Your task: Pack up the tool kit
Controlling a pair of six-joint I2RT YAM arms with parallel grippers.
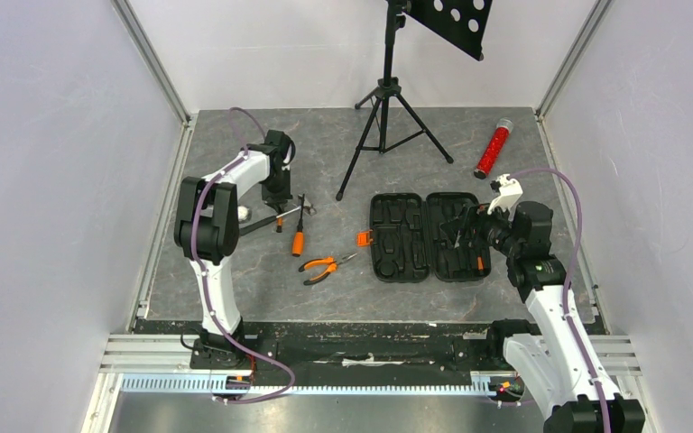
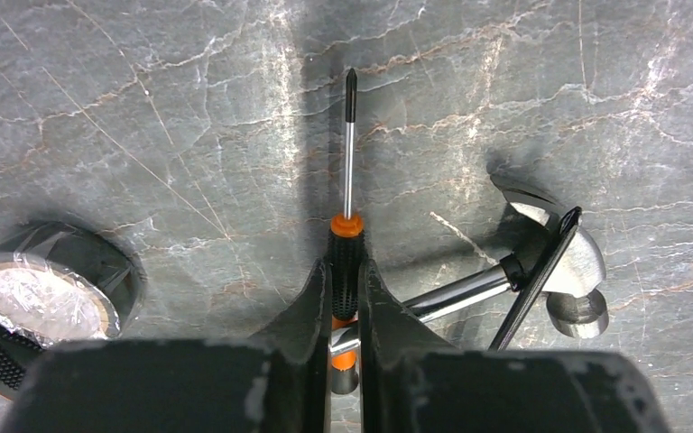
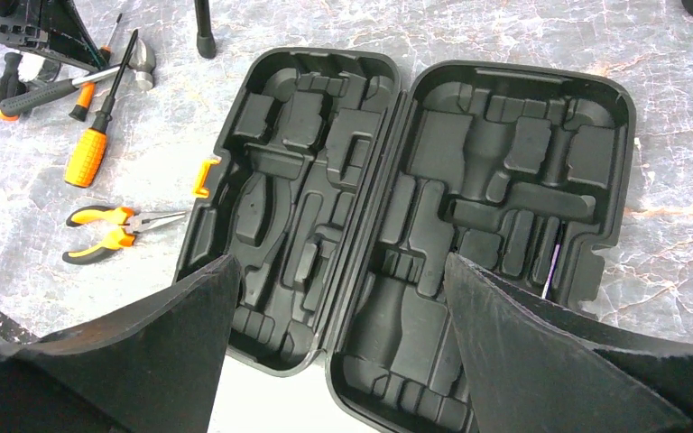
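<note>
The open tool kit case (image 1: 424,236) lies on the counter (image 1: 262,289), well to the right of the left end effector (image 2: 345,289) and directly under the spread right end effector (image 3: 340,262). The left one pinches 1 small screwdriver (image 2: 349,162) by its black handle, with the shaft pointing straight ahead of the fingers. The carry likely runs rightward.

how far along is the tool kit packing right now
Early. Done: the case lies open, its moulded slots looking nearly all empty. In hand: the left end effector is closed around a small screwdriver; the right end effector hovers open over the case. Left: hammer, pliers, orange screwdriver, then shutting the case.
</note>
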